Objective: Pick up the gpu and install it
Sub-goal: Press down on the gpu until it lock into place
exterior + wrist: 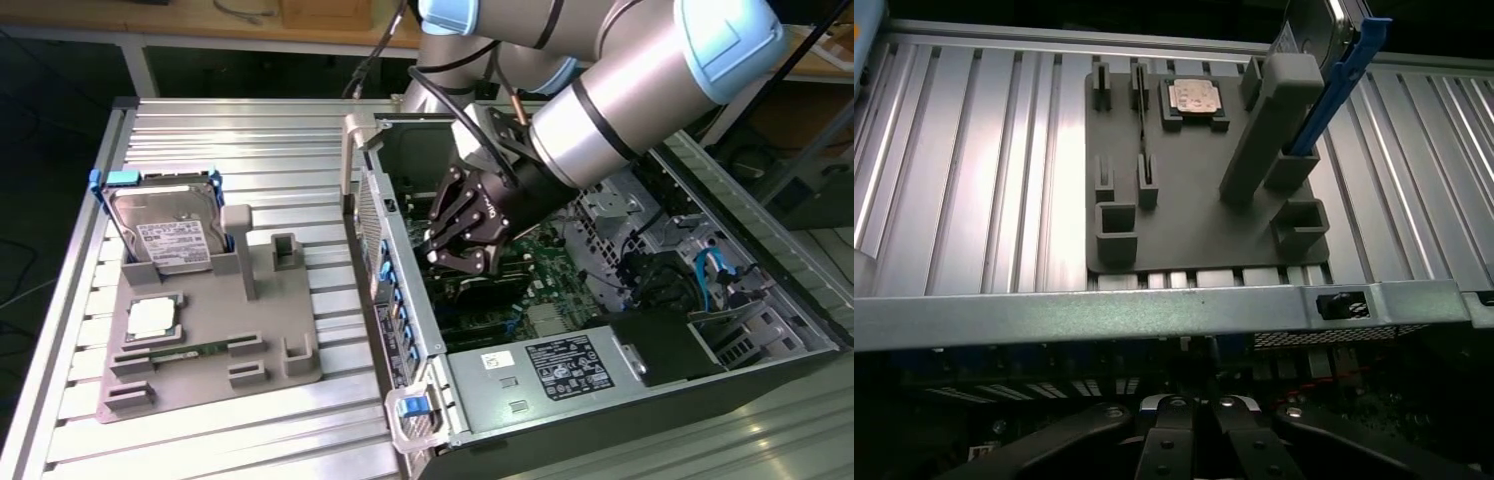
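My gripper [461,264] is inside the open computer case [400,300], low over the motherboard, with its black fingers [1176,432] pressed together and shut. Directly under the fingertips a dark card with a green edge stands along the board; I take it for the gpu [483,291]. Whether the fingers touch it I cannot tell. In the wrist view the shut gripper [1199,418] points down behind the case's metal side wall [1154,312].
On the ribbed metal table [267,130], a grey holder tray [200,335] [1194,225] carries an upright hard drive [167,235] in a blue frame, a square chip [151,318] [1192,97] and a narrow memory stick [187,352]. A power supply [561,368] fills the case's near end.
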`<state>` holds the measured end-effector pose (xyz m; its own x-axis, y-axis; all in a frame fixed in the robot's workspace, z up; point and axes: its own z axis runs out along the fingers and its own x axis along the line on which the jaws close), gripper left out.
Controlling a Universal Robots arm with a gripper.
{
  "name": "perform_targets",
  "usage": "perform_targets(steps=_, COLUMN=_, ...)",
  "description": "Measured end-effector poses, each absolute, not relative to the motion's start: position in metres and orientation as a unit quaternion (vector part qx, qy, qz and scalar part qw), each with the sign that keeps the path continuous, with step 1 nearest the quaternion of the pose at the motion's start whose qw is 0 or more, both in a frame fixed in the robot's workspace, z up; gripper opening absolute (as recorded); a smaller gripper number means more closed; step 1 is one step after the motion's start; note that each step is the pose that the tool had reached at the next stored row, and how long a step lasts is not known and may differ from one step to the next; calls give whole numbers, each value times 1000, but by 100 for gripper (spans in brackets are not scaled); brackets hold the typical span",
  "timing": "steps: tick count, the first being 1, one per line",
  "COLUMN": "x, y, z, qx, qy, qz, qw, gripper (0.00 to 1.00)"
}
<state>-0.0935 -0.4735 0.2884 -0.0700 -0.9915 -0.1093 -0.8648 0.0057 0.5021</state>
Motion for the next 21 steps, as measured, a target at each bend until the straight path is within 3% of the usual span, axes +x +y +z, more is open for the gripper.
perform_targets(steps=21, x=-93, y=-474, z=277, qx=667, qy=-694, qz=-232, qw=140, gripper=11)
